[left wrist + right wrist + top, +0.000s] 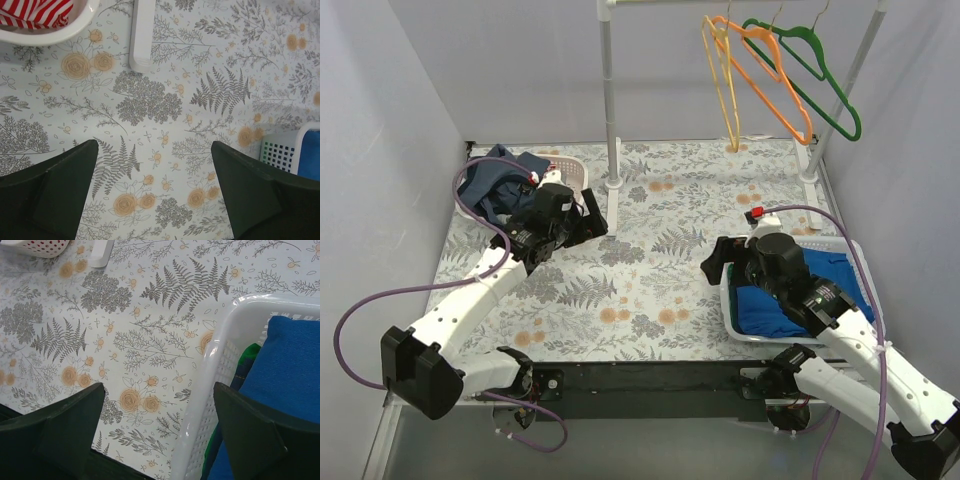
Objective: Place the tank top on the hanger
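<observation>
The dark navy tank top (492,183) lies crumpled in the white basket (572,167) at the back left. The yellow hanger (724,80) hangs on the rail at the back right. My left gripper (592,222) is open and empty, just right of that basket, above the floral cloth; in its wrist view (155,192) only cloth shows between the fingers. My right gripper (717,262) is open and empty at the left rim of the right basket (730,305); its wrist view (157,432) shows that rim (207,390) between the fingers.
An orange hanger (772,75) and a green hanger (815,70) hang beside the yellow one. A white rack post (611,110) stands mid-back, its foot (142,35) near the left gripper. Red-striped cloth (35,12) lies in the left basket. Bright blue folded cloth (785,305) fills the right basket.
</observation>
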`<state>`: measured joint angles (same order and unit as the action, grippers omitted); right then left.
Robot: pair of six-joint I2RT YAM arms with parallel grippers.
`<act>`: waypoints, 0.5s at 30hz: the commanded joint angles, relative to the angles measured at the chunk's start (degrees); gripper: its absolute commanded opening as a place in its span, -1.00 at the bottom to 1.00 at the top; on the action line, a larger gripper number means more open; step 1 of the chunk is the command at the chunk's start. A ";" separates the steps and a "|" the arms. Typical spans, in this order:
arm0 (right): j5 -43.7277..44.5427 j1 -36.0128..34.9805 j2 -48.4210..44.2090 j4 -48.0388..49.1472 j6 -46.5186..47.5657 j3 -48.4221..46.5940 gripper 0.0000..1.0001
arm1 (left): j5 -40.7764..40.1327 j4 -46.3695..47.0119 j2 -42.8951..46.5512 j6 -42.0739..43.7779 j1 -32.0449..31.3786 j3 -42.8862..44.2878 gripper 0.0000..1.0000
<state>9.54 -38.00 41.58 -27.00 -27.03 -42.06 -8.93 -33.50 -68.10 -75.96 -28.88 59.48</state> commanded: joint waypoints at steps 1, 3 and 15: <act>2.15 -0.06 0.16 4.48 1.09 -0.57 0.97 | -5.47 -0.87 0.33 -0.06 -0.03 4.41 0.96; 1.88 -0.06 1.56 5.47 3.38 -0.65 0.97 | -7.76 -1.05 -1.24 -1.46 -0.03 6.33 0.96; -4.44 -0.06 13.86 12.32 7.43 -4.78 0.93 | -17.50 0.98 -18.64 -4.63 19.12 22.06 0.93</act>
<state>8.05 -37.98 52.82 -19.46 -21.28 -42.92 -17.91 -33.74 -84.23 -80.27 -14.87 75.48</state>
